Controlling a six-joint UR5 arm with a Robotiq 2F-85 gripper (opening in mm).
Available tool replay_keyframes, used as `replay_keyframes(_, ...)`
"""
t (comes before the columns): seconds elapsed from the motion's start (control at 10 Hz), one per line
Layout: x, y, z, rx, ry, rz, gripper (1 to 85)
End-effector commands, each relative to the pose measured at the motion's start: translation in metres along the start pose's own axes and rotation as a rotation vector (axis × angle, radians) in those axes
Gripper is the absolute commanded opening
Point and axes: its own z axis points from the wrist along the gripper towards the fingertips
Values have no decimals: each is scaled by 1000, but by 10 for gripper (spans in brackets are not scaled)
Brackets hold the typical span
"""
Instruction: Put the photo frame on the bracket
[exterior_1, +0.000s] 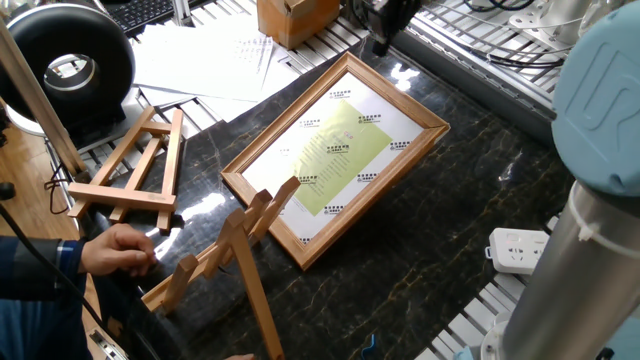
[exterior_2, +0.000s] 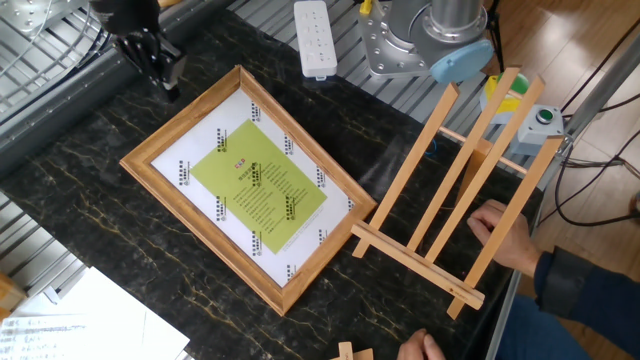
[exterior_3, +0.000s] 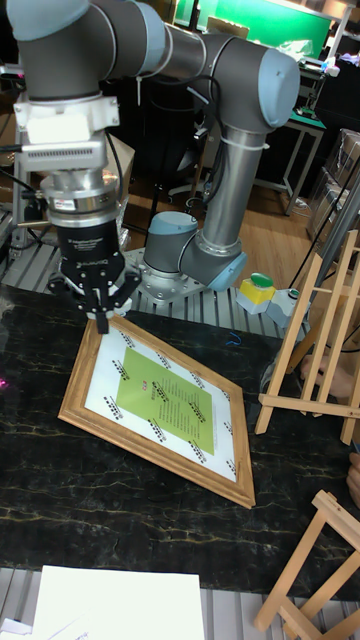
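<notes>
Photo frame (exterior_2: 243, 185): lying flat mid-tabletop (exterior_2: 110, 260), bare dark marble showing along all four sides. Claw (exterior_2: 160, 75): hanging over the frame's far corner, fingers close together, occupying that approach. Bracket (exterior_2: 462, 190): standing upright just beside the frame's near corner, a narrow lane running between them; a person's hand (exterior_2: 497, 230) is resting behind its slats. Power strip (exterior_2: 316, 38): lying past the frame's far long edge. Smaller easel (exterior_1: 135, 165): lying flat, well apart from the frame.
</notes>
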Motion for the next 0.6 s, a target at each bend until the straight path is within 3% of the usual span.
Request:
replay_keyframes(0.0,9,-22,0,69,30,47,10)
replay_keyframes(0.1,8,-31,-1,105,21,96,10)
replay_keyframes(0.2,5,-30,-1,99,9,134,10)
replay_keyframes(0.4,-17,-28,-1,85,-76,156,10)
replay_keyframes(0.5,-23,-2,-1,-16,-91,189,10)
